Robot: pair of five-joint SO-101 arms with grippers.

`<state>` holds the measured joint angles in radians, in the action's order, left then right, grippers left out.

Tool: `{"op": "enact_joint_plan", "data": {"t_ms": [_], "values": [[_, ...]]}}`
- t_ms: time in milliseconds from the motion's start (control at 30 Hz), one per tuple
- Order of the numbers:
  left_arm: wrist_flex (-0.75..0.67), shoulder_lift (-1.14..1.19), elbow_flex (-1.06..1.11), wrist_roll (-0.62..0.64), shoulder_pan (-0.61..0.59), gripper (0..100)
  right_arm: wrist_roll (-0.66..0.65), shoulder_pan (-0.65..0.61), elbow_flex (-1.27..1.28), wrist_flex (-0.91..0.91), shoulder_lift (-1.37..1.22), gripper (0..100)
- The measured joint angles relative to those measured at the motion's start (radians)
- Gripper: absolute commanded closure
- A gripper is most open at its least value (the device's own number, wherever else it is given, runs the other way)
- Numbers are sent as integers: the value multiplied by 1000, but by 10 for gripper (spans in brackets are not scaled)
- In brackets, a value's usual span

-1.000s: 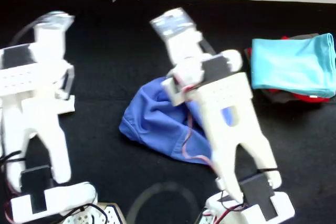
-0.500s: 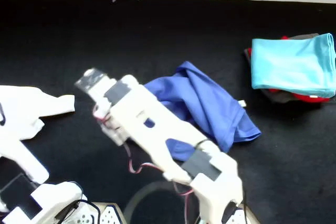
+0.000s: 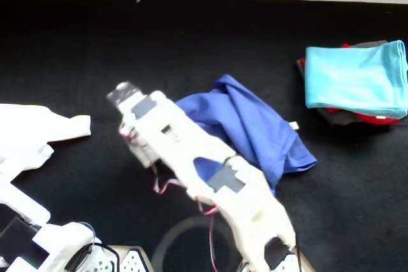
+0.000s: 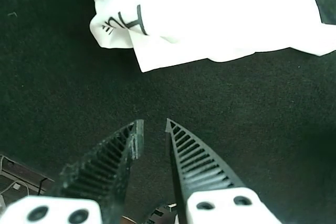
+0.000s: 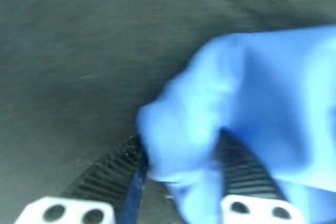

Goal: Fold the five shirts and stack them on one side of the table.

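Right tool (image 5: pixel 181 156) is closing on a bunched edge of the blue shirt (image 3: pixel 255 125); cloth fills the gap between its two ribbed jaws. The right arm (image 3: pixel 191 151) lies low across the middle of the counter (image 3: pixel 95 42), wrist toward the left half. Likely reason: drawing that edge out sideways to spread the garment before folding. The blue shirt sits mid-counter, unfolded, in a loose rumpled heap with soft ridges and one lobe trailing toward the stack. The fabric is thin and limp, so I expect it to drape and slip rather than hold a crease. Left tool (image 4: pixel 152 129) is released, its toothed black jaws a narrow gap apart with nothing between, hanging over bare counter just short of the white shirt (image 4: pixel 210 3). It is plausibly parked to stay clear of the right arm's sweep, or waiting its turn. The white shirt lies at the left side, smooth and opaque, partly doubled over, with dark print near one corner. The stack (image 3: pixel 357 87) is at the right edge, well apart from the blue shirt, keeping finished work out of the folding area. A cyan shirt (image 3: pixel 354 74) is on top, folded to a neat rectangle, with red (image 3: pixel 376 118) and dark grey layers showing beneath. The counter covering is matte black.
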<state>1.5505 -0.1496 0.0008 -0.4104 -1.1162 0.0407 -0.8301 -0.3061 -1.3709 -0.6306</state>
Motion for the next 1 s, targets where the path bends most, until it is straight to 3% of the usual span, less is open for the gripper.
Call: {"op": "enact_joint_plan", "data": {"t_ms": [200, 367, 567, 800, 1000], "values": [[3, 0, 17, -5, 54, 909, -15, 167, -74, -55, 29, 991], [3, 0, 109, -8, 149, 909, -183, 270, -288, -193, 175, 991], [3, 0, 161, -8, 287, 909, -370, 281, -631, -347, 311, 991], [3, 0, 175, -8, 413, 909, -377, 282, -875, -381, 450, 991], [3, -5, 175, -8, 436, 909, -364, 385, -744, -381, 500, 991]]}}
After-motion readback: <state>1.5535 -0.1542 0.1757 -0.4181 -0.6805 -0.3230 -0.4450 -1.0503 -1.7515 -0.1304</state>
